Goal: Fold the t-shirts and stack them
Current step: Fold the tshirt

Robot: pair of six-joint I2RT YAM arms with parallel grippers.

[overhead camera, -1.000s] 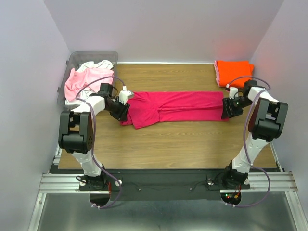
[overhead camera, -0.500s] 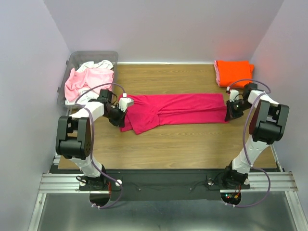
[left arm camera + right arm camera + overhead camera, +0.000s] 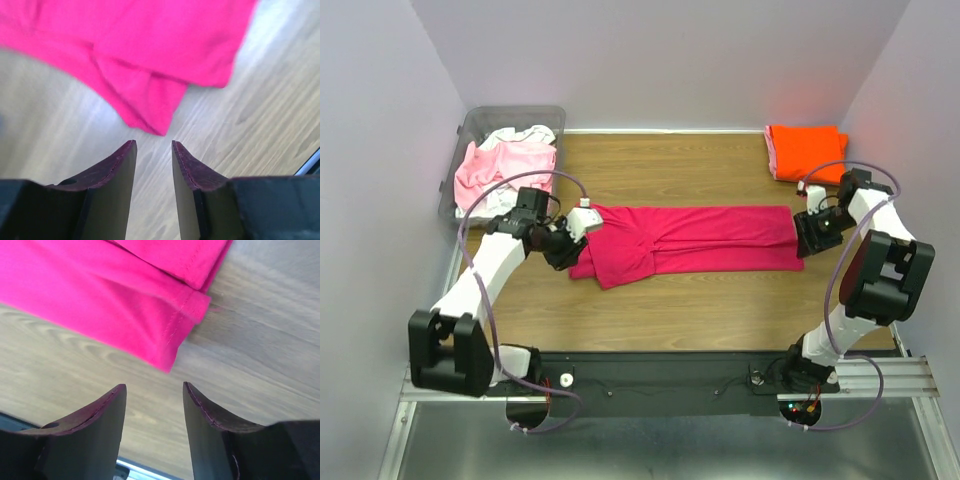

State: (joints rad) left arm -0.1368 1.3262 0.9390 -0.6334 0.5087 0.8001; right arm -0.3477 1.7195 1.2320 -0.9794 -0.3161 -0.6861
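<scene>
The magenta-pink t-shirt (image 3: 685,240) lies folded into a long band across the wooden table. My left gripper (image 3: 567,250) is open and empty just off the shirt's left end; in the left wrist view the shirt's corner (image 3: 150,100) lies just ahead of my left gripper (image 3: 152,150). My right gripper (image 3: 809,236) is open and empty just off the shirt's right end; the hemmed corner (image 3: 170,335) lies just ahead of my right gripper (image 3: 154,395). The folded orange t-shirt (image 3: 804,150) lies at the back right. Pale pink (image 3: 490,165) and white (image 3: 518,134) shirts sit in the bin.
The clear plastic bin (image 3: 510,117) stands at the back left corner. Purple walls close in the table on three sides. The black rail (image 3: 650,375) with the arm bases runs along the near edge.
Both grippers have risen a little near the magenta shirt's ends. The shirt has settled lower and flatter on the table. The left arm's elbow swung down and left.
</scene>
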